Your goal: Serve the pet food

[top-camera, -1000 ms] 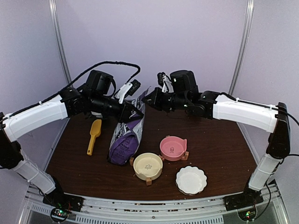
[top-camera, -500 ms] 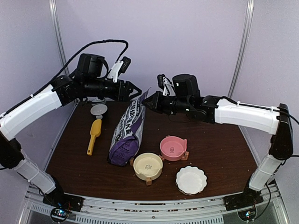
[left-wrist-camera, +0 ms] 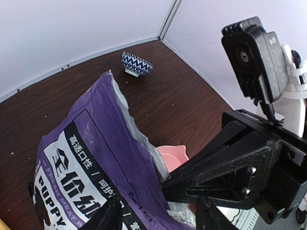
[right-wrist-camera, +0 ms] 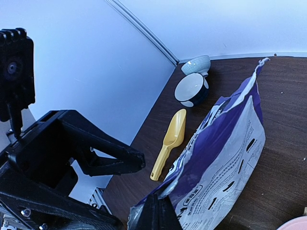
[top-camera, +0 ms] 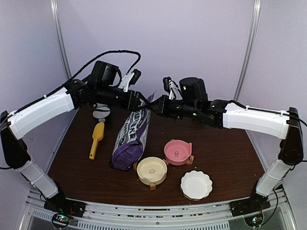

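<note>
Step in hand, as we read it: opening the purple bag so the pet food can come out. The right gripper is pinched tight on the bag's torn top edge and holds that end up off the table. The left gripper hangs just beside the same edge, on its left, jaws parted and nothing between them.

To do it well, we'd bring the left jaws over the lip the right one does not hold. They should bite one layer only, then ease the two lips apart (tug too hard and the bag may tip or slip out of the right pinch). We'd keep the mouth up until a bowl is under it. The cream bowl and pink bowl sit just right of the bag's base, and the yellow scoop lies to its left.

No pet food shows in any view. We judge it is inside the bag, low down where it bulges.

The bag's long axis runs from its near base on the table up and far-right to the held mouth, leaning. The mouth points up and toward the far right.
</note>
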`<state>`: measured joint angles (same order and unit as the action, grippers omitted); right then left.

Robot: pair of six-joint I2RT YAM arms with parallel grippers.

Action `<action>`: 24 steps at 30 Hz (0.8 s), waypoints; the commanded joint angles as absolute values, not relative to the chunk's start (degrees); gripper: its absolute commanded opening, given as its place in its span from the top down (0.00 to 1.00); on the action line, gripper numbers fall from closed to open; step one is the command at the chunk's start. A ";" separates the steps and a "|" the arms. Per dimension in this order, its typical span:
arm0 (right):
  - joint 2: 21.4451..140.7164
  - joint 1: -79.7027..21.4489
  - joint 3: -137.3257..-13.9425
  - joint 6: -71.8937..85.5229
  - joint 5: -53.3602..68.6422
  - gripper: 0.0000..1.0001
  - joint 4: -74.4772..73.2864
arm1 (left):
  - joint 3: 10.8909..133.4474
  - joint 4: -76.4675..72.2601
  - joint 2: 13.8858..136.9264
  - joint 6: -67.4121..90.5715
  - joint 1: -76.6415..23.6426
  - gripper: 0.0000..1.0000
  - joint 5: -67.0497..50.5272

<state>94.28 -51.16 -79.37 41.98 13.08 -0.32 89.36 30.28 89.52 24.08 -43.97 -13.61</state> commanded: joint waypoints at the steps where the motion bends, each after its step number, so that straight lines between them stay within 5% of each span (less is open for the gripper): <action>1: 91.69 -52.13 -78.80 41.07 13.66 1.00 1.27 | 88.89 30.75 89.76 25.14 -43.68 0.45 -14.37; 12: 91.62 -52.25 -78.75 39.93 14.77 1.00 1.46 | 87.42 32.96 90.52 24.98 -43.68 0.47 -13.09; 24: 90.55 -52.21 -79.00 33.09 18.45 1.00 0.04 | 87.89 30.32 92.62 24.70 -43.45 0.69 -20.22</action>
<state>93.54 -51.16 -78.70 37.06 13.78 -0.89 87.77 30.83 90.70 25.17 -43.92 -17.41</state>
